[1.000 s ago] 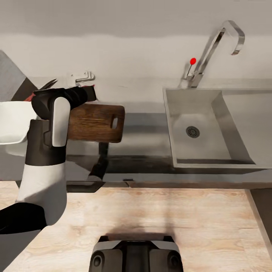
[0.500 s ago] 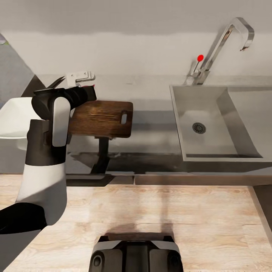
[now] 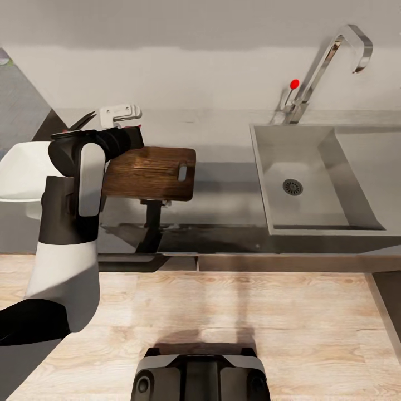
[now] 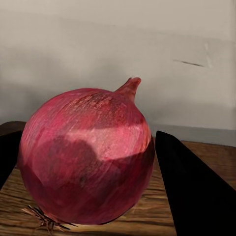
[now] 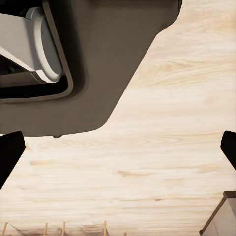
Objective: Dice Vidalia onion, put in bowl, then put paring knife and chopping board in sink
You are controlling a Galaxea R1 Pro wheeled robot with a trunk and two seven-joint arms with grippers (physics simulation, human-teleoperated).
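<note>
While the left tool point(image 4: 93, 162) grips the red onion point(image 4: 86, 155) between its dark fingers point(image 4: 189, 184) just above the chopping board point(image 3: 147, 174), the white bowl point(image 3: 22, 172) sits beside it on the worktop point(image 3: 223, 184). The sink point(image 3: 312, 223) lies apart. The right tool point(image 5: 118, 152) seems spread wide over the wooden floor point(image 5: 162, 162).

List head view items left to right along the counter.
White squarish bowl → dark brown wooden chopping board → stainless-steel sink basin with chrome tap.
</note>
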